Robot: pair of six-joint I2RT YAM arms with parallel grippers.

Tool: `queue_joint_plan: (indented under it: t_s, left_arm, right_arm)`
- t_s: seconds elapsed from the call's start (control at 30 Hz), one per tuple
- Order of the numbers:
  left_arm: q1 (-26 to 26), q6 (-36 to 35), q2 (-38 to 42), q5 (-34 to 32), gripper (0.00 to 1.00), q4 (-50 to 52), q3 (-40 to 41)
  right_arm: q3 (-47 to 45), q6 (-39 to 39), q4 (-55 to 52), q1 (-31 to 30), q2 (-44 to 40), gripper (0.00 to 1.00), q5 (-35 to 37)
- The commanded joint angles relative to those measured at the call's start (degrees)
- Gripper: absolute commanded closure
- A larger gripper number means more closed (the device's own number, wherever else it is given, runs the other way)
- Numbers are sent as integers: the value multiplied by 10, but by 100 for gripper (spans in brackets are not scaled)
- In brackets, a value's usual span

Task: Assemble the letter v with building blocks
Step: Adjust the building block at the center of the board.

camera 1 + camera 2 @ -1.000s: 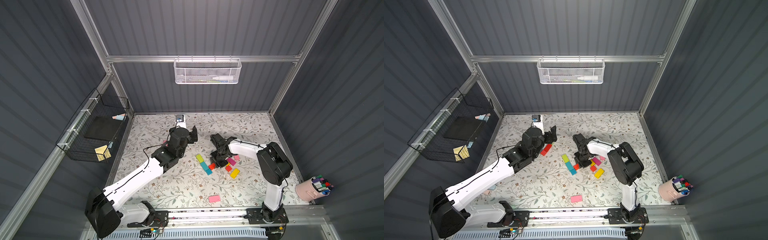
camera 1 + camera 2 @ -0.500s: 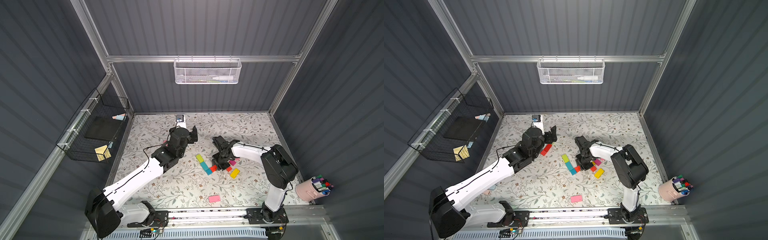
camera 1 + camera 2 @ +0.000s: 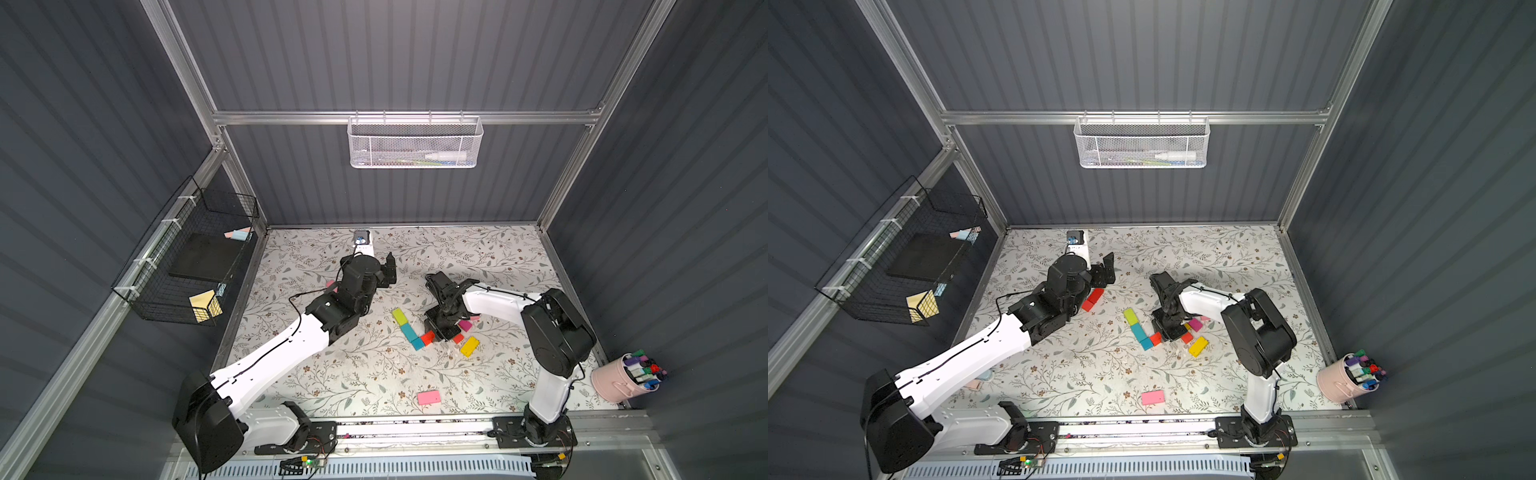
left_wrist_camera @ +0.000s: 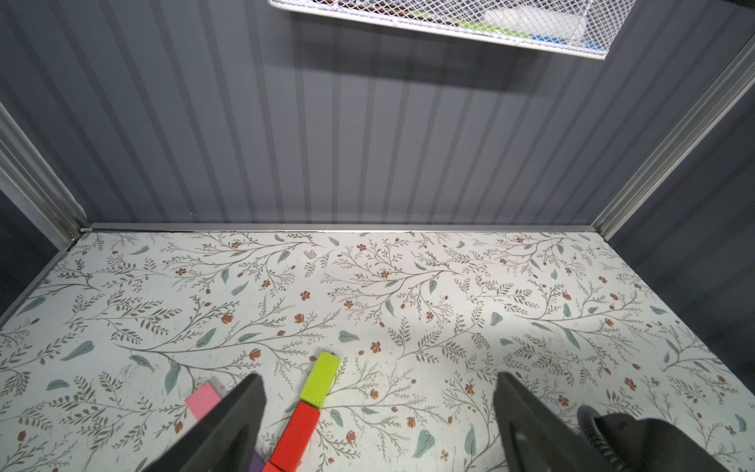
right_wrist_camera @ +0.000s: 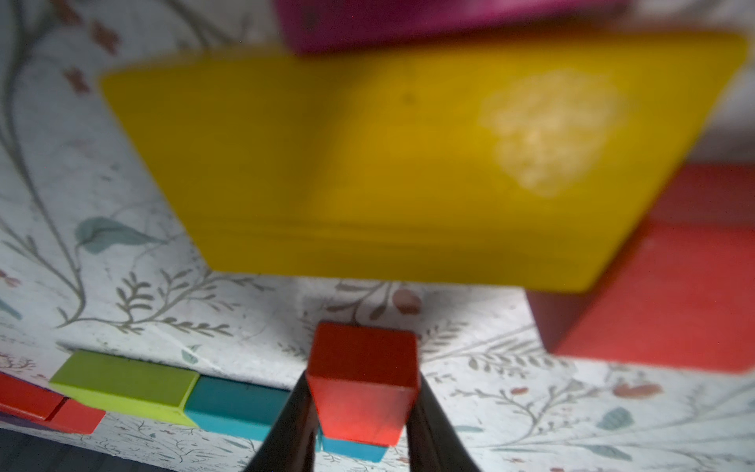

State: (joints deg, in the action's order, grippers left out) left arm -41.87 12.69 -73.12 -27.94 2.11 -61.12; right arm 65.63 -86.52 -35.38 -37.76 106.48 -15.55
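My left gripper [image 4: 378,378] hangs with its jaws wide apart above spare blocks [image 4: 319,380] — parked clear of the build, I judge. Further right, a lime block [image 3: 400,316] and teal blocks [image 3: 409,333] lie end to end as one stroke of the V. The right gripper [image 5: 361,408] is clamped on a red block [image 5: 362,367] at the teal end — probably to start the second stroke. I can read no writing anywhere.

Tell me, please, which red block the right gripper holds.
The small red block touching the teal block; the right gripper clamps it, the others lie free.
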Motion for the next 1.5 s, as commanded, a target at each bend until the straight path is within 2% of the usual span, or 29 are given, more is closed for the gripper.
queue_joint_plan:
  t_s: [0.0, 0.97, 1.03, 1.13, 1.23, 1.47]
  left_arm:
    - [4, 2, -4, 7, 10, -2, 8]
    - [4, 0, -14, 19, 10, -6, 9]
    - [4, 0, -15, 19, 10, -3, 7]
    - [5, -1, -14, 22, 10, -4, 8]
    - [4, -2, -16, 24, 10, -5, 8]
    - [4, -4, -18, 28, 10, -3, 5]
  right_arm:
    - [-9, -14, -28, -4, 34, 68, 19]
    - [-13, -21, -10, -9, 49, 63, 9]
    - [-12, -19, -13, -9, 48, 57, 10]
    - [-10, -11, -29, -9, 38, 33, 20]
    - [-7, 1, -36, -8, 20, 21, 37]
    - [19, 24, -81, -9, -28, 18, 85]
